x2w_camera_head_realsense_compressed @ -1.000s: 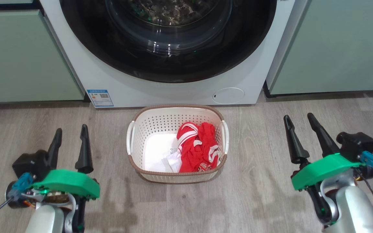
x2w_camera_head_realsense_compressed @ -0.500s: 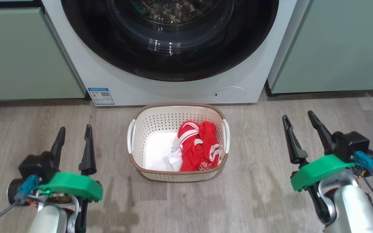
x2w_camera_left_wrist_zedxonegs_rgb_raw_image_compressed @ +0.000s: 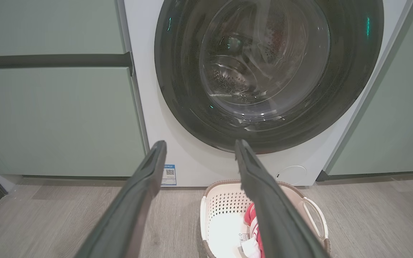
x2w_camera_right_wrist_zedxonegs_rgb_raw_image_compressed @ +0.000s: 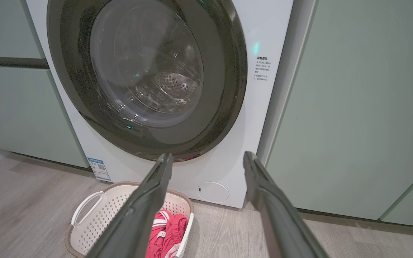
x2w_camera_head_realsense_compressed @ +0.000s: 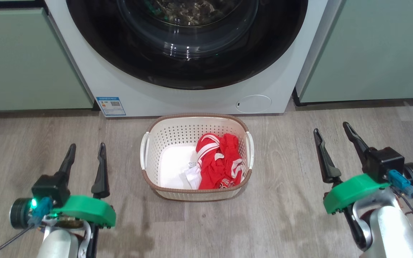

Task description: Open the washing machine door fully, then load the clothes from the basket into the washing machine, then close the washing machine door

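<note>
Floor: grey wood planks [x2w_camera_head_realsense_compressed: 285, 215], with pale green cabinets [x2w_camera_head_realsense_compressed: 20, 61] on both sides of the washer [x2w_camera_head_realsense_compressed: 177, 102].
Door: [x2w_camera_head_realsense_compressed: 186, 46] shut flush on the washer front, with a glossy black rim and the glass bowl bulging toward me. I see no handle in any view, so I cannot tell which edge to pull.
Basket: [x2w_camera_head_realsense_compressed: 195, 117] on the floor just in front of the washer, right below the door and between my two hands.
Clothes: [x2w_camera_head_realsense_compressed: 221, 163] a red heap with white trim on the basket's right side, with a white cloth [x2w_camera_head_realsense_compressed: 192, 177] touching it. None is loaded yet.
Left hand: [x2w_camera_head_realsense_compressed: 86, 150] spread wide and empty, low over the floor, apart from the basket.
Right hand: [x2w_camera_head_realsense_compressed: 332, 134] spread wide and empty, low on the other side, aimed toward the washer's right edge.
Stage: I judge the task is at its start, and the door comes first.
Risk, rim: it is slick and rounded, so a shallow catch could let my hand slide off.
Risk, basket: it sits close under the door and looks light, so a low reach could knock it or push it aside.
Risk, half-open door: if I don't open it fully it may drift back and block my loading.
Risk, clothes: the heap is loose and tangled, so one pinch may lift only part of it or drag the basket along. A trailing hem left across the opening could stop the door latching.
</note>
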